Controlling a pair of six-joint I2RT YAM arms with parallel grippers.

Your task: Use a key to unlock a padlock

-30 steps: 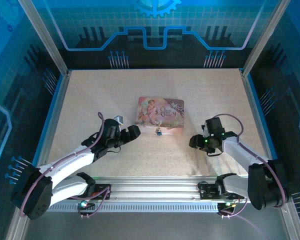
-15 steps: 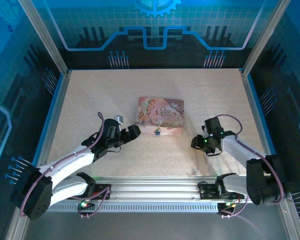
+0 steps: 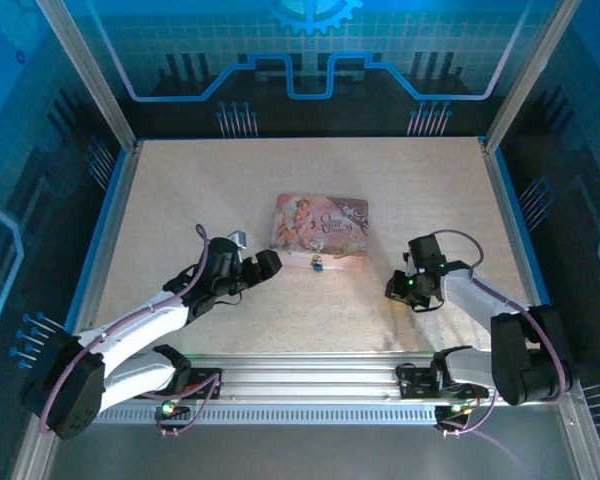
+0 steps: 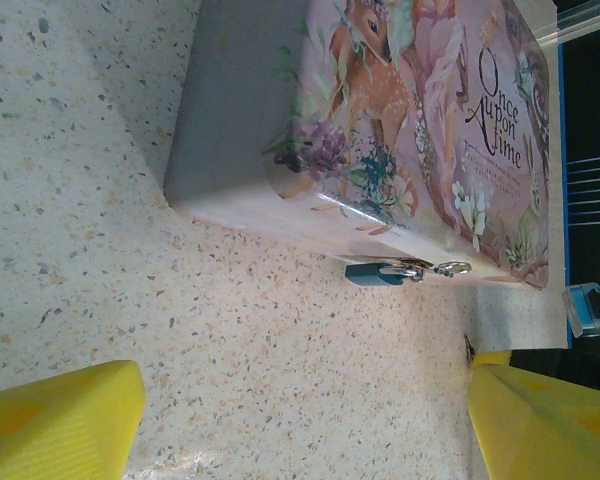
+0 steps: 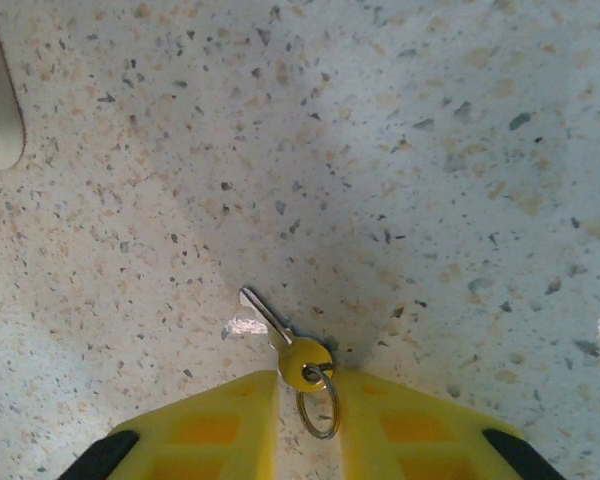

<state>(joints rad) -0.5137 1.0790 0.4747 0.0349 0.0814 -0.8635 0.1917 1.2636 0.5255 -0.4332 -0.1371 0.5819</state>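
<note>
1. The padlock (image 4: 373,273) was the target. Farthest left, the left gripper (image 4: 300,388) faced it with fingers (image 4: 65,420) spread wide, holding nothing.
2. The pink picture-printed tin (image 4: 420,120) lay flat, lid shut, about midway between the left and right edges of the tabletop (image 3: 180,200).
3. The padlock hung against the tin's near wall, about halfway along it. Its thin silvery shackle (image 4: 417,268) was hooked into a small hasp (image 4: 454,267) there. In the left wrist view its long axis ran along that wall, with the dark body toward the left and the shackle toward the right. The keyhole could not be seen; presumably it sat in the body's free left end.
4. It looked small, light, rigid and smooth-sided, so it would likely slip or swing on the hasp. The best hold would probably be across the body's flat faces, leaving that left end uncovered.
5. Toward the right edge, well apart from the tin, the right gripper (image 5: 307,385) had its fingers drawn close. It was apparently pinching the key (image 5: 280,338) by its yellow head, with a ring (image 5: 320,412) in the gap. The blade pointed ahead of the fingertips, angled leftward, low at the tabletop.
</note>
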